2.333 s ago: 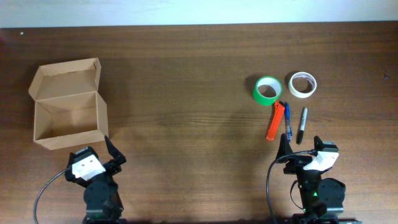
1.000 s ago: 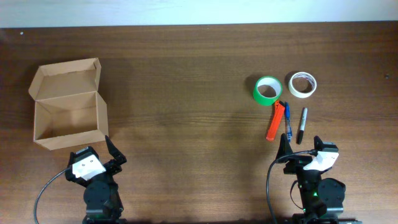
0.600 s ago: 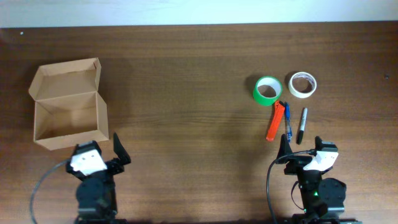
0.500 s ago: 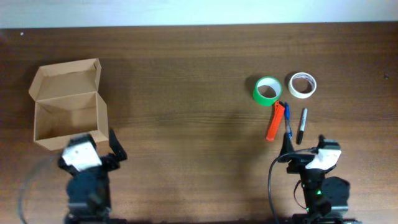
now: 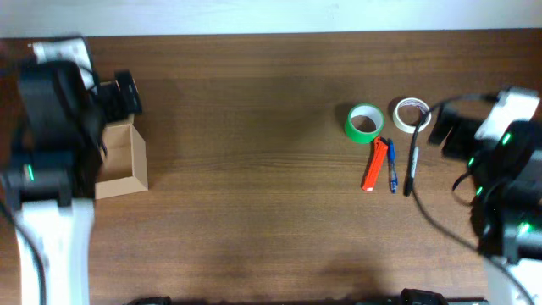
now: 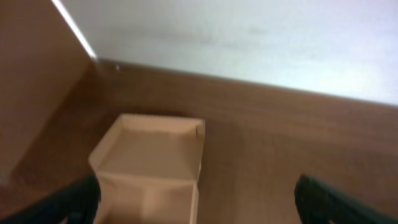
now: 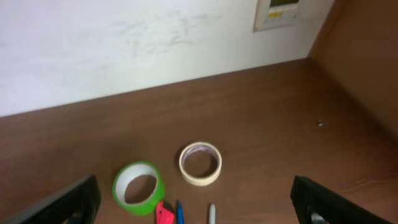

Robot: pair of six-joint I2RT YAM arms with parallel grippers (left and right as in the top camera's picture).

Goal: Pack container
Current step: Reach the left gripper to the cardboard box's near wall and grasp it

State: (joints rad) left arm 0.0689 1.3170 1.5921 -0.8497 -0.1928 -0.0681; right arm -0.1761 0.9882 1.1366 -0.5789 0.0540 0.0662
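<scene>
Moved: my left claw (image 6: 200, 200) and right claw (image 7: 199, 199) have risen off the near edge.
Claws: both spread wide, holding nothing.
Container (image 5: 123, 157): by the left edge toward the far corner, under my left claw, flap open, plain cardboard.
Right half: green tape roll (image 5: 364, 124), white tape roll (image 5: 412, 115), orange cutter (image 5: 373, 165), blue pen (image 5: 391, 167), black marker (image 5: 412, 171).
Writing: wall panel (image 7: 283, 12), print too blurred to read.

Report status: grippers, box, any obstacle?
Left gripper open, empty. Right gripper open, empty. Box lid open, nothing seen inside. Green tape, white tape lie far from box.
</scene>
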